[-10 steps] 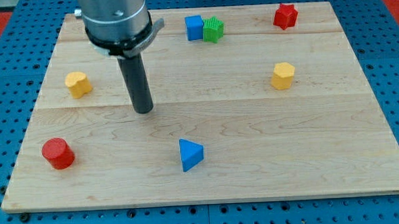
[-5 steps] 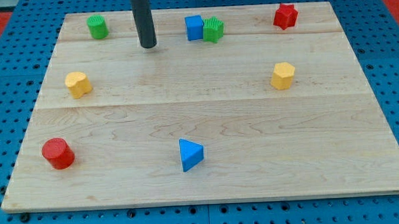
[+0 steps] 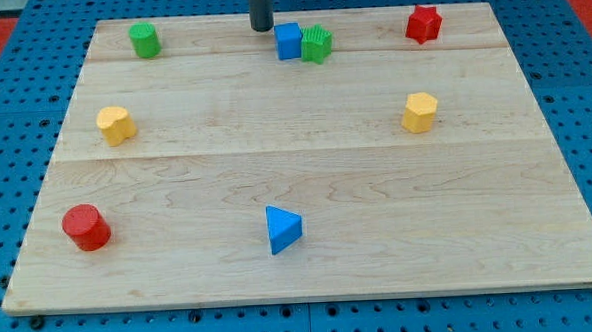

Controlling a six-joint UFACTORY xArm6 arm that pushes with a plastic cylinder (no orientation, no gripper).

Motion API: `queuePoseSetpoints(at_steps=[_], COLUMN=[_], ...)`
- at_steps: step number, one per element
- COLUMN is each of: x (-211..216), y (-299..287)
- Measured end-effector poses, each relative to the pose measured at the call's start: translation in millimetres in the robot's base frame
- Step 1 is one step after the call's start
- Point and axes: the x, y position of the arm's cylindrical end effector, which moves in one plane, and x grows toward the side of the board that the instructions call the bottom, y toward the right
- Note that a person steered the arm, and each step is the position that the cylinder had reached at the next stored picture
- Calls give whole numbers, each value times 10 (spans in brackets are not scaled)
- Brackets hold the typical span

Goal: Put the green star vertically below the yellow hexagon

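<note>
My tip [image 3: 261,27] stood at the table's [image 3: 307,186] top edge, just left of and above the blue cube [image 3: 289,40], not touching it. The tool was a plain rod with nothing to spread or pinch. The green star [image 3: 317,43] touched the cube's right side. The yellow hexagon [image 3: 420,112] lay well to the cube's lower right.

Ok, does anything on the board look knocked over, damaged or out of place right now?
Nothing stands out. All blocks sit flat on the wooden board, none toppled or broken. The green star touches the blue cube near the view's top, with my tip just left of the cube.
</note>
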Motion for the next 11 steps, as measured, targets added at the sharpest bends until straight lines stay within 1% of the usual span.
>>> queuePoseSetpoints(at_steps=[2,3,5,7,8,9,11], x=[1,0,0,228,252,509,1173], y=[482,585,668,667,667,667,667])
